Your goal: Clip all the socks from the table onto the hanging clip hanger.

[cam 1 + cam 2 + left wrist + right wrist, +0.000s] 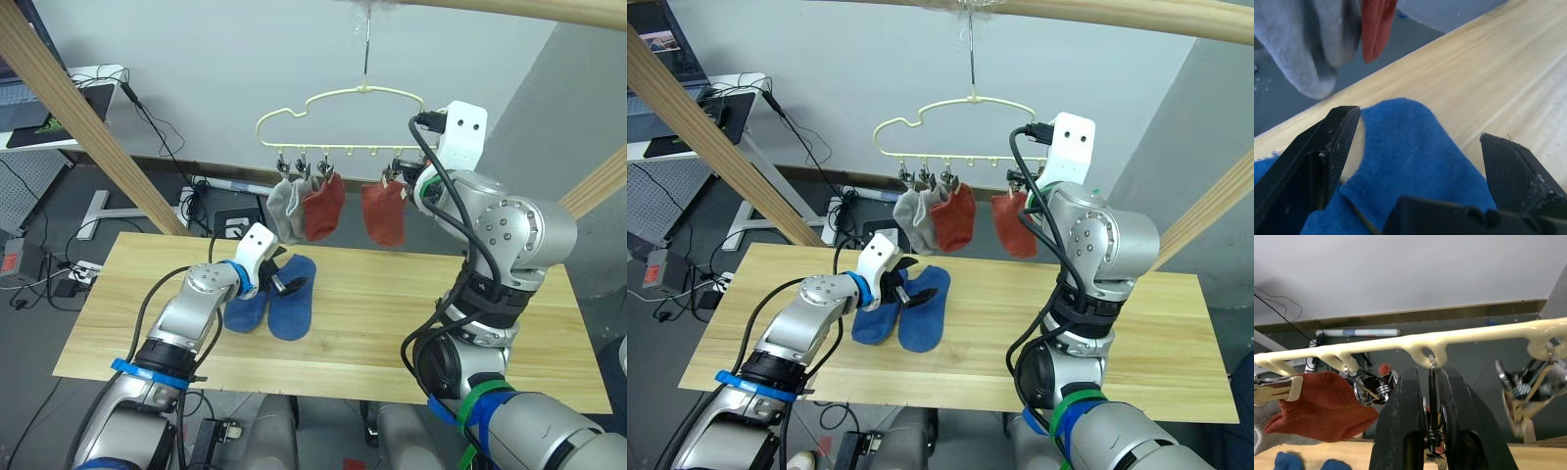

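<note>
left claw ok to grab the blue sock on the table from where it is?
Probably yes. The left claw is open, its fingers either side of the blue sock's end on the table. The sock's end lies between them.

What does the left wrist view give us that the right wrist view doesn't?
Left wrist only: the open left hand straddling a blue sock on the table, close enough to see the fabric between its fingers.

Right wrist only: the hanger bar, and the right hand shut on a clip, with an empty clip beside it.

Both: a hung red sock, grey sock fabric, blue sock and table wood.
</note>
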Tool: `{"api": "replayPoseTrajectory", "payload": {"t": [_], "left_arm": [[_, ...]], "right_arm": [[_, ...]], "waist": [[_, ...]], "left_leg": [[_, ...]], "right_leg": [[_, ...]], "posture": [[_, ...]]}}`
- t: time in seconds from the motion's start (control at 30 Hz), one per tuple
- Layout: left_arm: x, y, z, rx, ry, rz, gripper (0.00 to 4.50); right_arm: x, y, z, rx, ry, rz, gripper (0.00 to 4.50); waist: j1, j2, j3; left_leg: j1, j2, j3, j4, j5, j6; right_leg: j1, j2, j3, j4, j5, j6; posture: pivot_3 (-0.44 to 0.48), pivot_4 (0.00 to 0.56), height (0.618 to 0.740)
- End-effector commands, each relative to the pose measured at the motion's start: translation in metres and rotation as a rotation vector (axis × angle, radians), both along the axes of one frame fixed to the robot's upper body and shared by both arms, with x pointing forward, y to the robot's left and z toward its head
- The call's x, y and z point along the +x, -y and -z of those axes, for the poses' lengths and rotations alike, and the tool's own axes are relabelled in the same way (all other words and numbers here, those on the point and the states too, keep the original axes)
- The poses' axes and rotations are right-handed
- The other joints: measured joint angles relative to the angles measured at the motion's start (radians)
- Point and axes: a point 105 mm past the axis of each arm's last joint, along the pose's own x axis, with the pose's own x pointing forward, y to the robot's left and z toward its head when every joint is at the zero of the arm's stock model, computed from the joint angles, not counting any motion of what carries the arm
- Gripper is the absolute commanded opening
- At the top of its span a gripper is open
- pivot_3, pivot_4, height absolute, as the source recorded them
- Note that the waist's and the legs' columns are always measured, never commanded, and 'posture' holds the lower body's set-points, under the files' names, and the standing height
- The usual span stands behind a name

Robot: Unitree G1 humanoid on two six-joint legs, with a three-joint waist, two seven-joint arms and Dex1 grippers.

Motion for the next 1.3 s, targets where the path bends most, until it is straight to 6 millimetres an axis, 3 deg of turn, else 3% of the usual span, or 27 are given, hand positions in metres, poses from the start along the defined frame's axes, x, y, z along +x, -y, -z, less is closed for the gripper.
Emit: {"api": "replayPoseTrajectory", "payload": {"t": [0.03,0.2,0.63,0.8,0.93,1.3], "left_arm": [[0.007,0.003,0.000,0.036,0.011,0.018,4.50],[0.011,0.003,0.005,0.060,-0.018,0.020,4.50],[0.006,0.000,0.050,0.199,-0.273,-0.017,4.50],[0.005,0.002,0.052,0.211,-0.290,-0.013,4.50],[0.003,0.000,0.053,0.226,-0.286,-0.008,3.61],[0.003,0.000,0.049,0.214,-0.272,-0.010,0.43]], "right_arm": [[-0.006,-0.002,-0.020,0.011,0.077,0.001,0.13],[-0.008,0.000,-0.020,0.010,0.079,0.009,0.13],[-0.008,0.001,-0.022,0.012,0.087,0.014,0.13],[-0.009,0.002,-0.023,0.011,0.087,0.018,0.13],[-0.009,0.001,-0.022,0.011,0.082,0.013,0.13],[-0.011,-0.008,-0.017,0.029,0.047,-0.037,0.13]], "waist": [[-0.001,0.000,0.000],[-0.008,0.000,0.000],[-0.018,0.000,0.000],[-0.022,0.000,0.000],[-0.022,0.000,0.000],[-0.022,0.000,0.000]], "left_leg": [[0.000,0.000,0.000,0.000,0.000,0.000],[0.000,0.000,0.000,0.000,0.000,0.000],[0.000,0.000,0.000,0.000,0.000,0.001],[0.001,0.000,0.000,0.000,0.001,0.001],[0.002,0.000,0.000,0.000,0.001,0.002],[0.002,0.000,0.000,0.000,0.001,0.002]], "right_leg": [[0.000,0.000,0.000,0.000,0.000,0.000],[0.000,0.000,0.000,0.000,0.000,0.000],[0.000,0.000,0.000,0.001,0.000,0.000],[0.001,0.000,0.000,0.002,0.000,0.000],[0.001,0.000,0.000,0.002,0.000,0.000],[0.001,0.000,0.000,0.002,0.000,0.000]], "posture": [[-0.012,0.295,0.740],[-0.026,0.294,0.740],[-0.047,0.294,0.740],[-0.050,0.293,0.740],[-0.044,0.293,0.740],[-0.032,0.295,0.740]]}}
